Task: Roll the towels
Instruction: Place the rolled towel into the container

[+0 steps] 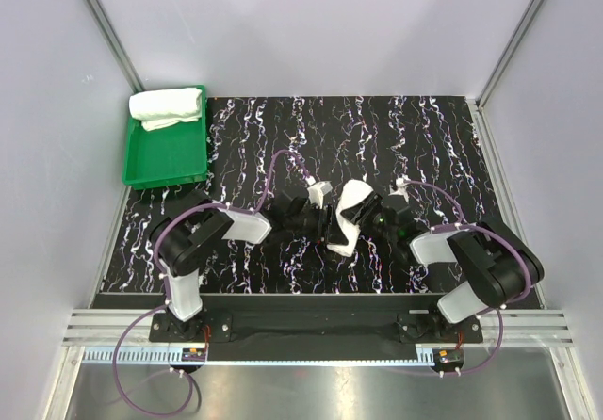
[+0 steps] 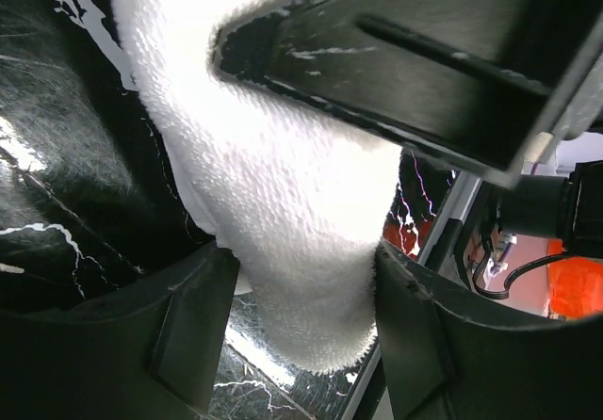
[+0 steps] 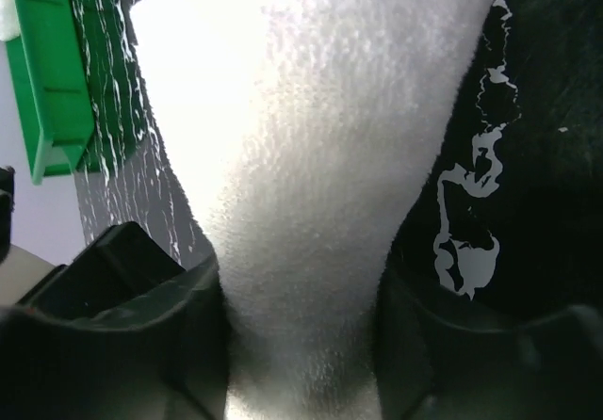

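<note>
1. The middle towel (image 1: 347, 215) is a white, crumpled cloth near the centre of the bench (image 1: 424, 147), between the two arms. It is held up off the dark marbled surface at both ends.
2. The left claw (image 1: 328, 220) is clamped on one end of this towel. In the left wrist view the cloth (image 2: 283, 213) fills the gap between the claw's (image 2: 306, 316) two fingers.
3. The right claw (image 1: 369, 215) grips the other end. In the right wrist view the cloth (image 3: 320, 203) narrows down into the claw (image 3: 301, 345), pinched between both fingers.
4. The two claws are close together, facing each other across the towel.
5. The second towel (image 1: 168, 107) lies bundled in a loose roll at the far end of the green tray (image 1: 165, 161).
6. The tray sits at the far left corner of the bench, well apart from both claws.
</note>
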{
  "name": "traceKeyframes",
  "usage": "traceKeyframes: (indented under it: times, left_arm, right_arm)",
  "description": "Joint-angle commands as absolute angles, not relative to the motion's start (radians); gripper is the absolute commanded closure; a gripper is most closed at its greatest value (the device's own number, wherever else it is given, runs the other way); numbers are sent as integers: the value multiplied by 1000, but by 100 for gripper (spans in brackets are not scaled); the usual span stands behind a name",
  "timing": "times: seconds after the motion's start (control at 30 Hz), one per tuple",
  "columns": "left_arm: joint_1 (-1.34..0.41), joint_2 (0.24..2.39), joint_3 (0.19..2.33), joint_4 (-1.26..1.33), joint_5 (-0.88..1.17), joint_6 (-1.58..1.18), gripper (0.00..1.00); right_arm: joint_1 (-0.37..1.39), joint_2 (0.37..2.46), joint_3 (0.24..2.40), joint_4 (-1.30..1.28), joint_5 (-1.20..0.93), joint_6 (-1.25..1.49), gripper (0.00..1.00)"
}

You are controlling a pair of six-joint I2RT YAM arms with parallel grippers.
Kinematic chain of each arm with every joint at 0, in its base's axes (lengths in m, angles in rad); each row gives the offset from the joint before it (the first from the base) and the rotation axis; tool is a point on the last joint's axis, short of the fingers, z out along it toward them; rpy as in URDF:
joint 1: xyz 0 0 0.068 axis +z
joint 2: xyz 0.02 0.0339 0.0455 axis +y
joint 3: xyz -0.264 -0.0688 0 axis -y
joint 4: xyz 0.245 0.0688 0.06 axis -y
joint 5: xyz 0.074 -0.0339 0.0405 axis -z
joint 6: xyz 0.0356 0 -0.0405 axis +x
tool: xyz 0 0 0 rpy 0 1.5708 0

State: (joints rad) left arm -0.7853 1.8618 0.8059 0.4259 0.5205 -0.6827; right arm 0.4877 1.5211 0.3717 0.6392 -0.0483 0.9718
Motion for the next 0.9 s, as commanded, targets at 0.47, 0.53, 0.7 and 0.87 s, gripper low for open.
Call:
traceKeyframes:
  times: [0.47,0.53,0.7,0.87]
  left_arm:
    - [-795,1435,667,101,381,-634,1]
    - [-792,1324,675,69,356,-626,1]
    - [-764,1106,702,74,376,-643,1]
    - [-726,1009,776,121,485,-673,1]
  right_arm:
    - [488,1148,440,537,-345,850,69]
    - [488,1065,477,485,-368,838,69]
    - [488,951,555,391,-474,841,68]
    - [488,907,597,414,-564,882,67]
